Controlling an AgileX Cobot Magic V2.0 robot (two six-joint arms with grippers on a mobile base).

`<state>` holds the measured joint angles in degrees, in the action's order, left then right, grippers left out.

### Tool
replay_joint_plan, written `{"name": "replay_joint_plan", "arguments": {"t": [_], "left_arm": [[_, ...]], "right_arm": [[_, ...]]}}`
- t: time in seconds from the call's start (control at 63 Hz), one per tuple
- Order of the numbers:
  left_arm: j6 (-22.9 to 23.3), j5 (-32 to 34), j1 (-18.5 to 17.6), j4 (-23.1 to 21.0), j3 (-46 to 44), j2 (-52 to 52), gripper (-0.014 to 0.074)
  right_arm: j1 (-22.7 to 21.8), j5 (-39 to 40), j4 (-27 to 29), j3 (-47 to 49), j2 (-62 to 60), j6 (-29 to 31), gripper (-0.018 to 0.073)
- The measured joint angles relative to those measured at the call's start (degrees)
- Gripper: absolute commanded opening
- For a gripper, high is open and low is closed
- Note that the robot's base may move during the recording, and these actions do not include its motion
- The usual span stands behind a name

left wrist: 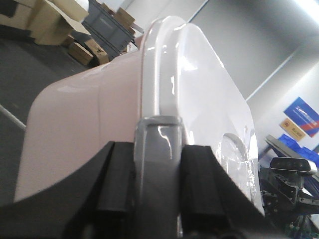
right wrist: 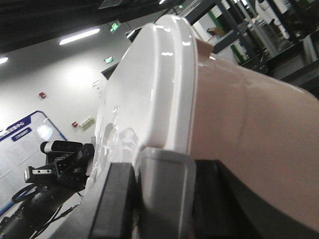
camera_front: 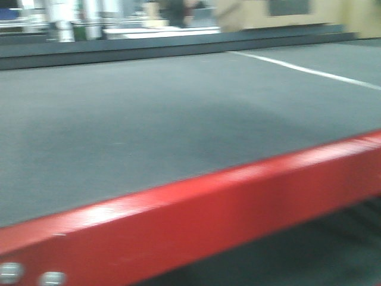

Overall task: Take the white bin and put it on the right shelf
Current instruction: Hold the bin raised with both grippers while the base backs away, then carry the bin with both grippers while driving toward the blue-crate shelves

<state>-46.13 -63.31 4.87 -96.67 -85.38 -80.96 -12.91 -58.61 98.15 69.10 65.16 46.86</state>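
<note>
**Exterior front view.** Frame smeared. A dark matted surface (camera_front: 178, 131) fills most of it, edged by a red front rail (camera_front: 238, 202) with two screw heads (camera_front: 30, 274) at its lower left. A white line (camera_front: 309, 70) crosses the mat at upper right. No bin, arm or steel rack is visible here, and the background is too blurred to read.

**Left wrist view.** The left gripper (left wrist: 158, 191) has its grey fingertip closed on the rim of the bin (left wrist: 199, 79). The pinkish body of the white bin (left wrist: 84, 114) runs off to the left. Cardboard boxes (left wrist: 45, 22) and a grey crate (left wrist: 107, 27) lie well behind. The opposite arm's camera unit (left wrist: 291, 167) shows past the rim.

**Right wrist view.** The right gripper (right wrist: 162, 204) is likewise closed on the bin's rim, with the bin body to the right. Dark rack uprights (right wrist: 234, 22) stand far behind. I cannot tell whether they belong to the right shelf.

**Progress (judgement).**
- Done: the grab, with the bin clamped at both ends between the arms.
- Unknown: whether the bin is lifted clear of its support.
- Left: carry to the right shelf, set down, release both grippers.
</note>
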Motion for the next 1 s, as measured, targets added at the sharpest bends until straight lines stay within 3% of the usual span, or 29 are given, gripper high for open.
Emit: {"name": "replay_joint_plan", "arguments": {"t": [1.001], "left_arm": [[0.0,0.0,0.0,0.0,-0.1,0.0,-0.0086]], "right_arm": [[0.0,0.0,0.0,0.0,-0.3,0.0,0.0234]]}}
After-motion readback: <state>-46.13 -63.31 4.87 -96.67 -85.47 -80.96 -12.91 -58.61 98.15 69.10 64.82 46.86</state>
